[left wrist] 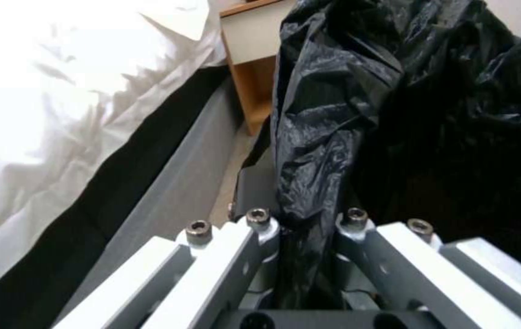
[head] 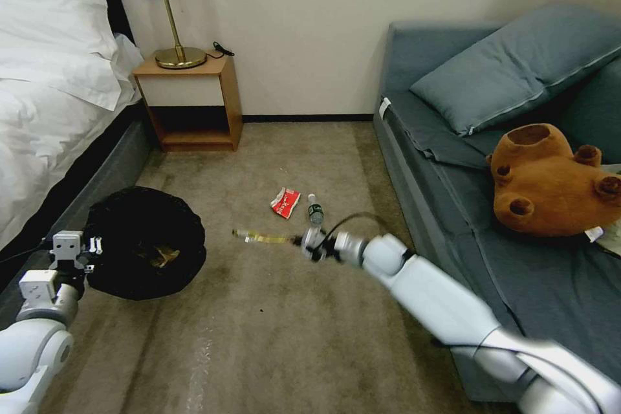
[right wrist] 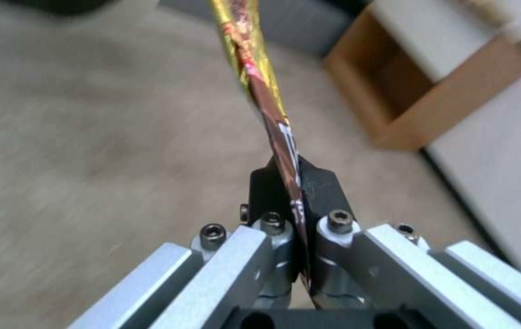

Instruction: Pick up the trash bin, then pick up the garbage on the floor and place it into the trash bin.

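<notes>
**Wrapper in transit, two pieces left on the floor**

The left gripper point(head: 87, 252), at about 8 o'clock in the head view, has its jaws closed on the draped black liner at the rim of the trash bin point(head: 145, 242), which it holds beside the bed point(head: 45, 110). A crumpled brown piece point(head: 162, 257) lies inside the bin. The right gripper point(head: 304, 240), near the centre of the head view, has its jaws pinched tight on one end of the snack wrapper point(head: 262, 237); the wrapper juts from them toward 9 o'clock, in the direction of the bin, above the carpet point(head: 272, 336). It is a long, narrow, flattened strip of gold and brown foil with red marks. By this evidence the bin is picked up, one piece is binned and a second is in hand. The red-and-white packet point(head: 285, 201) and the small clear bottle point(head: 315, 209) lie side by side on the carpet at about 12 o'clock of the right gripper.
</notes>
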Robot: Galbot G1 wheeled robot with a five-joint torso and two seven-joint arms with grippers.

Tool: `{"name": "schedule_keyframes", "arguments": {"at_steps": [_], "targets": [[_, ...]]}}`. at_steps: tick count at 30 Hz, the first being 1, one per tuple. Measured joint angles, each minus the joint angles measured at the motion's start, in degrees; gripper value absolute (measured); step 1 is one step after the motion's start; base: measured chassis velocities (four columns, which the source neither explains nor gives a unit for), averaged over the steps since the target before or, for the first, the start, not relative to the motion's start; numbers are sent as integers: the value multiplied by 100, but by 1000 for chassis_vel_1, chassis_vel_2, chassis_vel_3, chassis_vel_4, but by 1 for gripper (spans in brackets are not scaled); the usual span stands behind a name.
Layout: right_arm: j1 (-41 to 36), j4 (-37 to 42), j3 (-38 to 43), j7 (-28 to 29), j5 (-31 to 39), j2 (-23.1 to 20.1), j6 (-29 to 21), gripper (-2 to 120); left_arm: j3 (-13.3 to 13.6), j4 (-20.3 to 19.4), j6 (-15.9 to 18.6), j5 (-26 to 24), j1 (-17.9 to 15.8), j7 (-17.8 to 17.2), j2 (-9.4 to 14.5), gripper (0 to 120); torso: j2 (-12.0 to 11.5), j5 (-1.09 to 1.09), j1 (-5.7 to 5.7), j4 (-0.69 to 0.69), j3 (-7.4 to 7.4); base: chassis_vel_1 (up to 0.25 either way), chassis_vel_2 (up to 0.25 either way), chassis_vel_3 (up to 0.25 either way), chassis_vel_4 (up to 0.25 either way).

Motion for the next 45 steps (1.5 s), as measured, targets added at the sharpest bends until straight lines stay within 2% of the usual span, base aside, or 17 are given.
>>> {"name": "schedule_keyframes", "arguments": {"at_steps": [4, 6, 9, 11, 15, 18, 20, 21, 22, 24, 31, 33, 39, 45], "targets": [[338, 411, -45, -29, 537, -231, -196, 0, 81, -14, 4, 2, -77, -29, -43, 5, 1, -2, 0, 0, -1, 0, 0, 0, 0], [585, 872, -170, -72, 1262, -432, -440, 0, 175, -55, 6, -32, -161, -41, -99, 5, 1, -1, 0, 2, -1, 0, 0, 0, 0], [627, 1014, -213, -70, 1505, -448, -492, 0, 202, -84, 6, -81, -183, -43, -125, 5, 1, -1, 0, 0, -1, 0, 0, 0, 0], [679, 1197, -298, -3, 2013, -312, -580, 0, 220, -130, 2, -168, -197, -54, -208, 5, 1, -1, 0, -1, -1, 0, 0, 0, 0], [717, 1329, -475, 116, 2432, -107, -677, 0, 225, -138, -22, -200, -193, -58, -306, 5, 1, -1, 0, 3, -1, 0, 0, 0, 0], [669, 1439, -721, 448, 3081, 239, -717, 0, 312, -135, -45, -245, -250, -66, -422, 5, 1, -2, 0, 4, -1, 0, 0, 0, 0], [635, 1454, -777, 534, 3267, 335, -727, 0, 335, -133, -52, -251, -268, -67, -443, 5, 1, -2, 0, 3, -1, 0, 0, 0, 0], [497, 1490, -911, 770, 3855, 594, -757, 0, 405, -123, -68, -275, -325, -62, -501, 5, 1, -2, 0, 3, -1, 0, 0, 0, 0], [497, 1490, -911, 770, 3855, 594, -757, 0, 405, -123, -68, -275, -325, -62, -501, 5, 1, -2, 0, 3, -1, 0, 0, 0, 0], [241, 1511, -1087, 1049, 4471, 886, -802, 0, 481, -68, -102, -336, -418, -61, -560, 5, 1, -3, 0, 2, -1, 0, 0, 0, 0], [-7, 1295, -1266, 1266, 4625, 1333, -799, 0, 520, 36, -129, -437, -510, -67, -641, 5, 1, -3, 0, 2, -1, 0, 0, 0, 0], [-30, 975, -1266, 1298, 4557, 1613, -714, 0, 523, 8, -134, -571, -502, -57, -706, 5, 1, -3, 0, 2, -1, 0, 0, 0, 0], [-97, 487, -1209, 1356, 4470, 1991, -633, 0, 523, -33, -155, -639, -479, -50, -794, 5, 1, -3, 0, 2, -1, 0, 0, 0, 0], [-299, 172, -1206, 1358, 4215, 2116, -492, 0, 482, -77, -163, -694, -442, -24, -782, 5, 0, -3, 0, 1, -1, 0, 0, 0, 0]]}}
